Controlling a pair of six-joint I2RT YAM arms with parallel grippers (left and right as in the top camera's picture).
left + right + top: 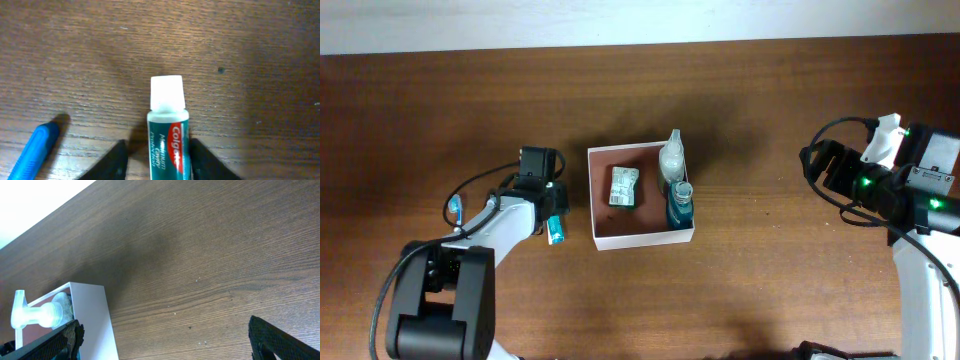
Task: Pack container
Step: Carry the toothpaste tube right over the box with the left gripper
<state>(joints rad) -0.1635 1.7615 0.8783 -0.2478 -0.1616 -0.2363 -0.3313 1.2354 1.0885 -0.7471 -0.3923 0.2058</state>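
Note:
The container, a white-walled box with a reddish-brown floor, sits mid-table and holds a green-and-white packet, a clear pump bottle and a blue bottle. Left of it a Colgate toothpaste tube lies on the table. My left gripper is down over it. In the left wrist view the tube lies between the jaws of the left gripper: the right finger is against it, the left finger stands a little off. My right gripper hovers wide open at the right, holding nothing.
A blue toothbrush-like handle lies just left of the tube, and shows by the left arm. In the right wrist view the container's white wall and the pump bottle sit left of the open right gripper.

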